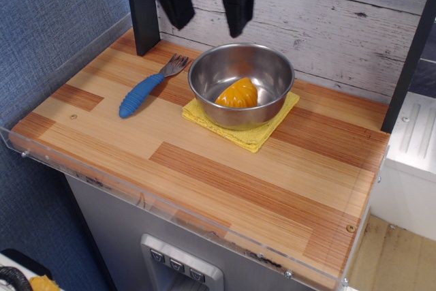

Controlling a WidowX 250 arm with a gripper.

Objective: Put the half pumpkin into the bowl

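The yellow-orange ribbed half pumpkin (237,93) lies inside the shiny steel bowl (271,110), against its inner wall. The bowl stands on a flat yellow cloth (255,136) near the back of the wooden table. My black gripper (207,10) hangs high above the table, up and to the left of the bowl, in front of the plank wall. Its two fingers are spread wide apart with nothing between them.
A fork with a blue handle (144,90) lies left of the bowl. A dark post (142,11) stands at the back left. A clear acrylic rim (170,206) edges the table's front and left side. A white unit (413,161) sits at the right.
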